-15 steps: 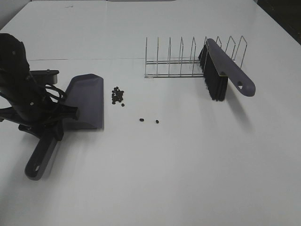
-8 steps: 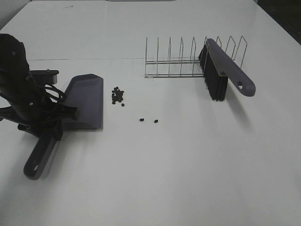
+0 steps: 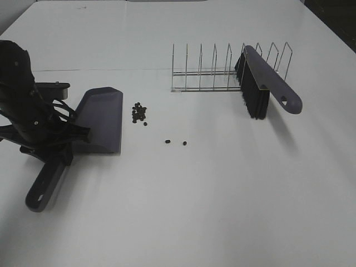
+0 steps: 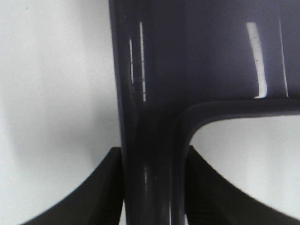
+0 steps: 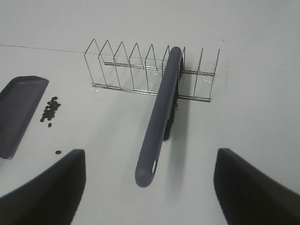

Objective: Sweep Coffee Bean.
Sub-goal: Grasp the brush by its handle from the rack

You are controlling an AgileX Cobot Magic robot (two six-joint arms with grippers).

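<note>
Lying beside one cluster [image 3: 139,113]: two coffee beans [image 3: 167,143].

Dustpan [image 3: 103,119]: the high view hides its handle neck under my left arm [image 3: 30,108]. In my wrist view it is too close, blurred and cropped. Left gripper [image 4: 152,187]: fingers cut by the frame. Coffee bean [image 3: 139,113] heap just beside the dustpan's lip: too small to count. Right gripper [image 5: 150,187]: outside the high view.
</note>
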